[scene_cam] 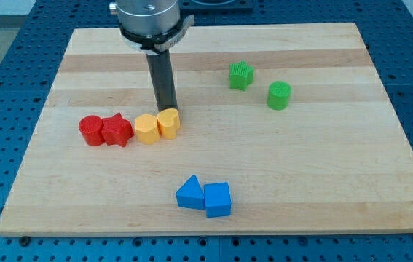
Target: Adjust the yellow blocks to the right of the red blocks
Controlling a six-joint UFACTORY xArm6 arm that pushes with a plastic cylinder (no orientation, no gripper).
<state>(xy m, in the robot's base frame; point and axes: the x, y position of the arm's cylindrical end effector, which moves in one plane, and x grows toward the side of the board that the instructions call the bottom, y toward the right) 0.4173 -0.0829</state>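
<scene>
Two red blocks sit left of centre: a red cylinder [89, 131] and a red star [117, 130], touching each other. Right of them are two yellow blocks, a yellow hexagon [146, 129] touching the star and a yellow heart [167, 122] touching the hexagon. All four form a row. My tip [166, 108] is at the top edge of the yellow heart, just behind it, touching or nearly touching it. The rod rises straight up from there to the arm's metal end at the view's top.
A green star [241, 75] and a green cylinder [280, 95] lie at the upper right. A blue triangle [189, 193] and a blue block [218, 199] touch each other near the bottom centre. The wooden board [337, 182] lies on a blue perforated table.
</scene>
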